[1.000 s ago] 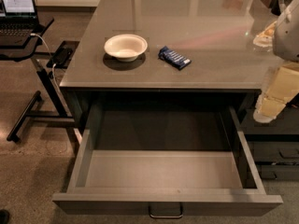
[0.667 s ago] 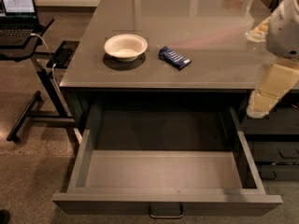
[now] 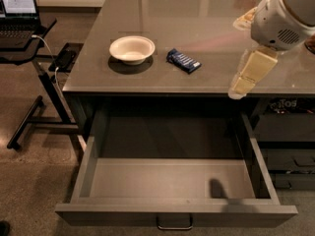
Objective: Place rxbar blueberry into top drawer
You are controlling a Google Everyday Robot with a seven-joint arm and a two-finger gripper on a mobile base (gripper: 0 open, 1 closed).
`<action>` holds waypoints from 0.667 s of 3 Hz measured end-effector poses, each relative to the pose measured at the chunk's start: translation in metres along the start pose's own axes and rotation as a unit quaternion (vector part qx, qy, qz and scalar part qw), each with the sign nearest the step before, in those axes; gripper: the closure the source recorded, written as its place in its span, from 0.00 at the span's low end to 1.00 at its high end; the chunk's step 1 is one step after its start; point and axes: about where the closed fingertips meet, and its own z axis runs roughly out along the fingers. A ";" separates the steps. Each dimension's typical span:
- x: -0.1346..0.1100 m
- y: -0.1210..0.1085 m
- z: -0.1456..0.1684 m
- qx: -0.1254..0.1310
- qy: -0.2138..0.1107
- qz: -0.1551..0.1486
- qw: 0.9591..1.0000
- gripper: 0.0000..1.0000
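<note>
Hovering well apart from the rxbar blueberry, the claw hides its grip state.

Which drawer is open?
The wide grey top drawer, pulled out; the small dark drawers at right are shut. The gripper hangs at the table edge, above its right side.

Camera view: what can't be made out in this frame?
- The end effector hangs at the right, by the front edge of the table; its arm is cut off by the top and right edges.
- The top drawer: its rear lies in shadow under the table.
- The rxbar blueberry, right of the white bowl: wrapper lettering too small to read.
- The laptop: cut off by the left edge.
</note>
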 end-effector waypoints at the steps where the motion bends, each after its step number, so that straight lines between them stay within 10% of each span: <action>1: -0.006 0.000 0.007 0.002 0.002 -0.008 1.000 0.00; 2: -0.003 -0.015 0.022 0.014 -0.018 0.001 1.000 0.00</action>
